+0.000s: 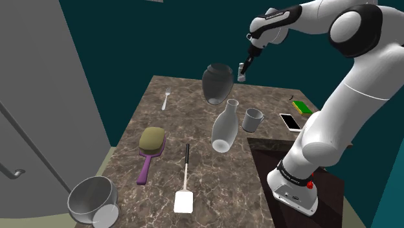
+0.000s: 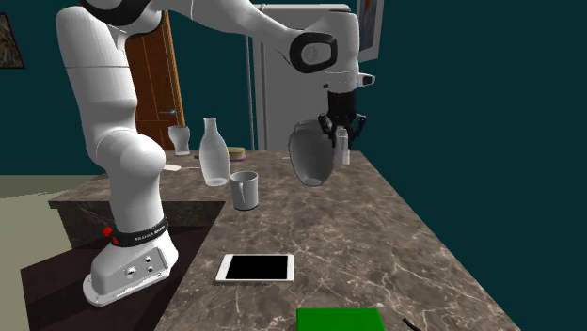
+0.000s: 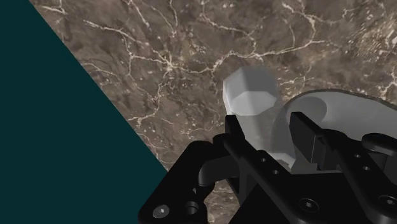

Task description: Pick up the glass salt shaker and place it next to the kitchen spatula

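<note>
My gripper [image 1: 245, 65] is shut on a small pale salt shaker [image 1: 242, 71], holding it by its upper part above the far end of the marble counter [image 1: 194, 123]. In the wrist view the shaker [image 3: 250, 102] sits clasped between the two black fingers [image 3: 233, 130]. From the second exterior view the gripper [image 2: 341, 127] points down with the shaker [image 2: 344, 148] hanging just beside a dark vase [image 2: 312, 155]. The white spatula [image 1: 185, 188] with a black handle lies flat near the counter's front edge, far from the gripper.
The dark vase [image 1: 217, 83], a white carafe [image 1: 224, 126] and a grey mug [image 1: 252, 120] stand between the gripper and the spatula. A purple-handled brush [image 1: 150, 152], a fork [image 1: 166, 98], a glass bowl [image 1: 92, 197], a phone [image 1: 291, 121] and a green block [image 1: 301, 107] also lie on the counter.
</note>
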Tool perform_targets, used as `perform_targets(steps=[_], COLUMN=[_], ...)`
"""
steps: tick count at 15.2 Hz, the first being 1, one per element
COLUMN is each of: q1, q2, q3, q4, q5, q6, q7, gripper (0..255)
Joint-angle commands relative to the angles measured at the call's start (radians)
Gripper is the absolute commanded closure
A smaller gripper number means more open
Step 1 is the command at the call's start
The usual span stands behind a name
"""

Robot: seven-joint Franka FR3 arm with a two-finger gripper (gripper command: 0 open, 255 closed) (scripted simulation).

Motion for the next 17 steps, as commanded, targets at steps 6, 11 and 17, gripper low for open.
perform_targets(steps=[6,11,17], q1=[0.002,0.015,-0.001], q2=[-0.029,-0.159,-0.368], q3=[0.006,0.064,0.203], q4=[0.070,-0.034,-0.230], q5=[-0.031,-0.130,-0.246], q6=[-0.088,-0.077,-0.061], q7=[0.033,0.146,0.335], gripper=[255,255,255])
